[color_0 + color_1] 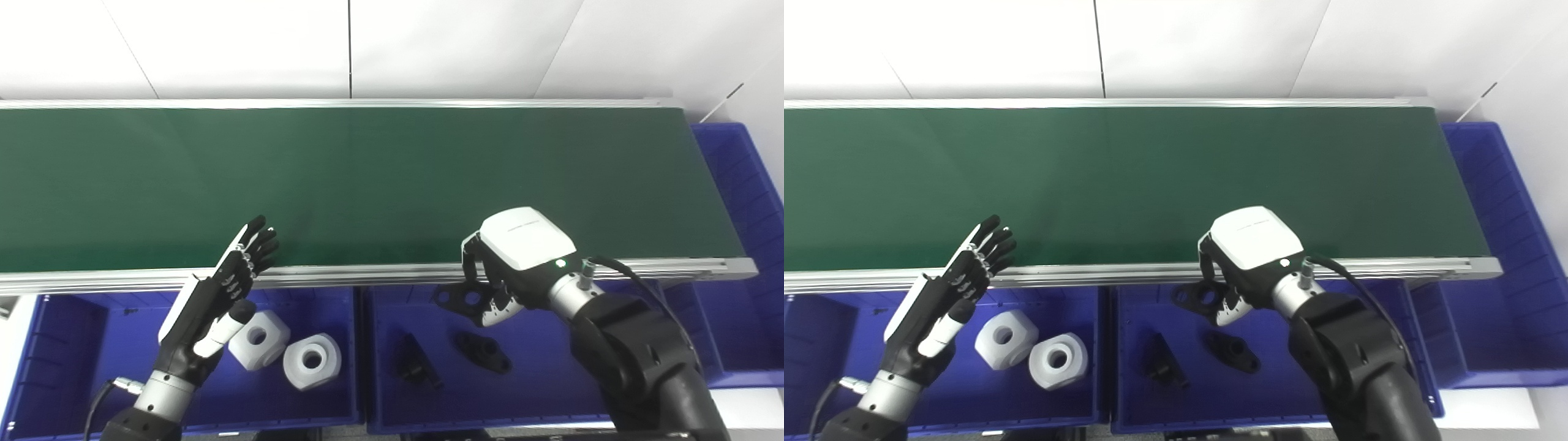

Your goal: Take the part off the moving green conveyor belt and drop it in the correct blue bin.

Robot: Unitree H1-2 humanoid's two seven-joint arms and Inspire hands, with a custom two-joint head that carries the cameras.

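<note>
My right hand (514, 263) is shut on a flat black part with holes (458, 299) and holds it above the middle blue bin (380, 392), just in front of the conveyor's near rail. Two more black parts (484, 352) (414, 362) lie in that bin. My left hand (229, 282) is open and empty, fingers raised over the near rail above the left blue bin (67, 343), which holds two white blocks with round holes (260, 339) (312, 360). The green belt (367, 184) carries no part.
A third blue bin (747, 184) stands at the belt's right end. The aluminium rail (367, 275) runs along the belt's near edge, between the belt and the bins. A white wall stands behind.
</note>
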